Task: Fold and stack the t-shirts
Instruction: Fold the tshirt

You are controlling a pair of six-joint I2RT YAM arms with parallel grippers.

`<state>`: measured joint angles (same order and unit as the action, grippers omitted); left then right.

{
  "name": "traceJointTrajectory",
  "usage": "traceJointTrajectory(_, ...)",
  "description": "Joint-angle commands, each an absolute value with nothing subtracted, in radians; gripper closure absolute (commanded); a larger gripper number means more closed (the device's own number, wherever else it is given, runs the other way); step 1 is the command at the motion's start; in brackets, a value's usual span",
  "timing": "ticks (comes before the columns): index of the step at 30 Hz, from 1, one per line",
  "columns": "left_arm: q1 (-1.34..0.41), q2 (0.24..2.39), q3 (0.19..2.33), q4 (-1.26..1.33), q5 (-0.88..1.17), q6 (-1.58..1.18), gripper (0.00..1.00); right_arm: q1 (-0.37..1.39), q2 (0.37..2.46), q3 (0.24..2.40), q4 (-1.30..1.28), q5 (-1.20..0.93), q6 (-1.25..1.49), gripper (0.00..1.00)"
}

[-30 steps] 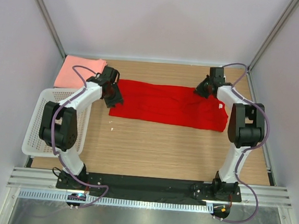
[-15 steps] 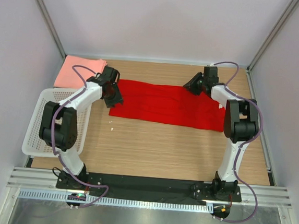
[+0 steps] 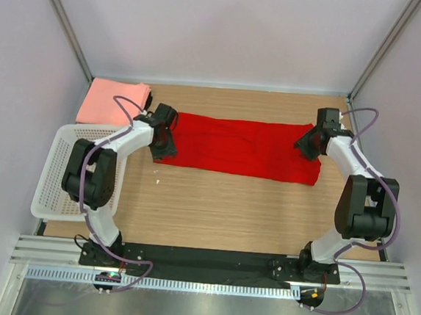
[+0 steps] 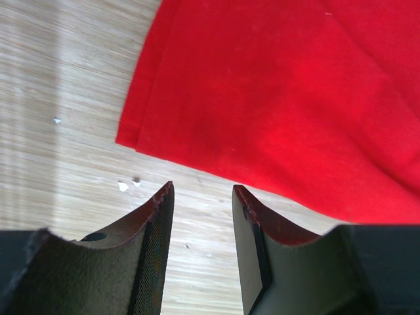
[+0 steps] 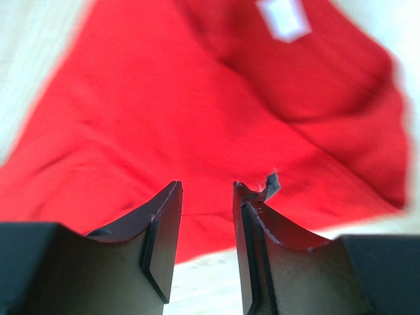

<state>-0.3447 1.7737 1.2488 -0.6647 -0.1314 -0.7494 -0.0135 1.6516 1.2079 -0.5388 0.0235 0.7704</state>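
A bright red t-shirt (image 3: 237,146) lies as a long flat band across the middle of the wooden table. My left gripper (image 3: 164,144) hangs at its left end. In the left wrist view that gripper (image 4: 202,190) is open over bare wood, just short of the red t-shirt's (image 4: 282,98) near edge and corner. My right gripper (image 3: 307,145) is over the shirt's right end. In the right wrist view it (image 5: 207,187) is open and holds nothing, with the red t-shirt (image 5: 197,98) and its white label (image 5: 283,18) below. A folded salmon-pink t-shirt (image 3: 114,99) lies at the back left.
A white mesh basket (image 3: 61,181) stands at the table's left edge, beside the left arm. Small white specks (image 4: 123,186) lie on the wood near the shirt's left corner. Walls close the table at the back and both sides.
My right gripper opened, let go of the red cloth, and swung from the shirt's back edge out to its right end. The left gripper shifted a little toward the shirt's left near corner.
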Motion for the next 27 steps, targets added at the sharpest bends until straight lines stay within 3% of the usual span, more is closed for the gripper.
traceJointTrajectory(1,-0.342,1.807,1.244,-0.676,-0.211,-0.736,0.58,-0.035,1.628,1.111,-0.580,0.094,0.781,0.58)
traceJointTrajectory(8,-0.341,1.827,1.232,-0.744,-0.275,-0.761,0.61,-0.064,1.637,0.993,-0.489,0.199,0.744,0.62)
traceJointTrajectory(15,-0.347,1.657,1.172,-0.729,-0.256,-0.756,0.59,-0.124,1.718,1.054,-0.468,0.291,0.667,0.62)
traceJointTrajectory(27,-0.385,1.654,1.149,-0.673,-0.124,-0.672,0.54,-0.173,2.104,1.530,-0.500,0.275,0.543,0.62)
